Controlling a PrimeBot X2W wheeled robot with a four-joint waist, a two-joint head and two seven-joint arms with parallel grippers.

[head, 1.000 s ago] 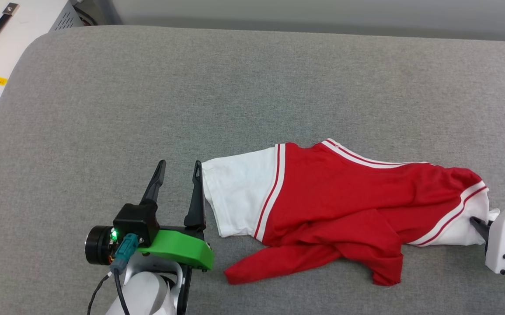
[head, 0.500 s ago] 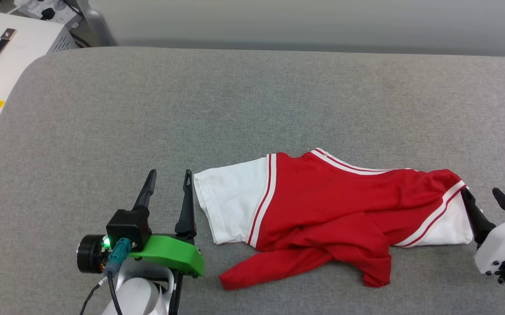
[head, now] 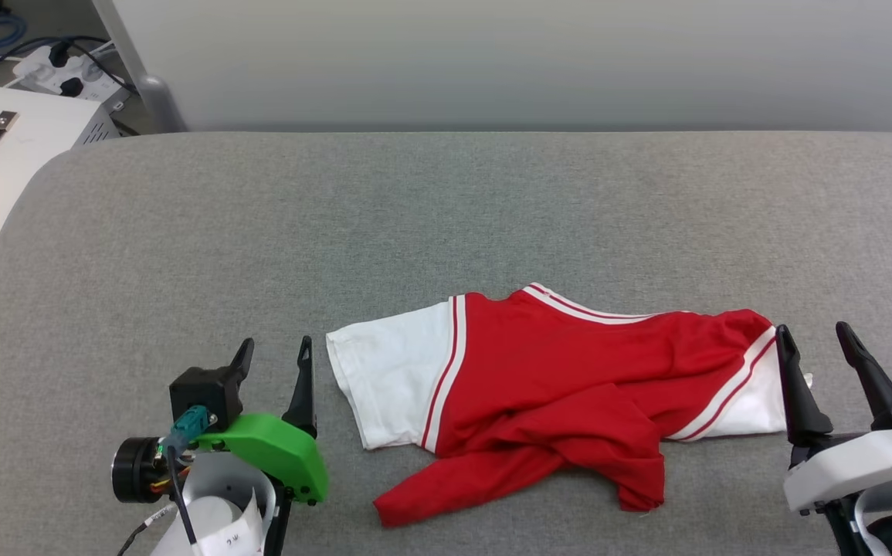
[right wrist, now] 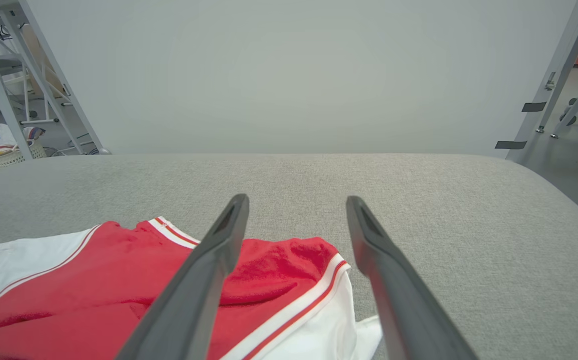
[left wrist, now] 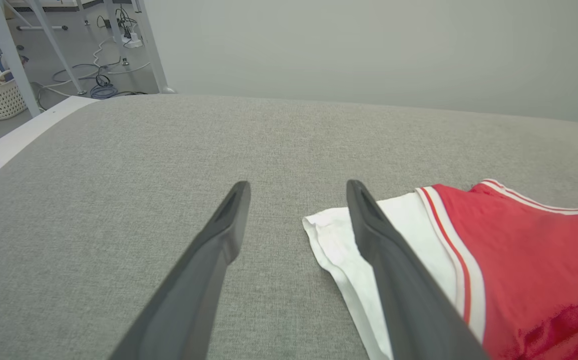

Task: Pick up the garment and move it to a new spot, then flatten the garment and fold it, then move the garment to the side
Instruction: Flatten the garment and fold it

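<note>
The garment (head: pixel 554 386) lies crumpled on a soft grey table (head: pixel 415 216). A pale wall (head: pixel 492 62) stands behind it. The left gripper (head: pixel 276 344) and right gripper (head: pixel 812 330) sit beside it, jaws spread

The garment (head: pixel 554 386) is plain red with white sleeves, trimmed in red-and-white stripes. The counter (head: pixel 415 216) is a flecked grey weave. The left claw (head: pixel 274 351) has black fingers on a bright green mount (head: pixel 276 455), and the right claw (head: pixel 812 333) has black fingers on a white housing (head: pixel 847 463).
</note>
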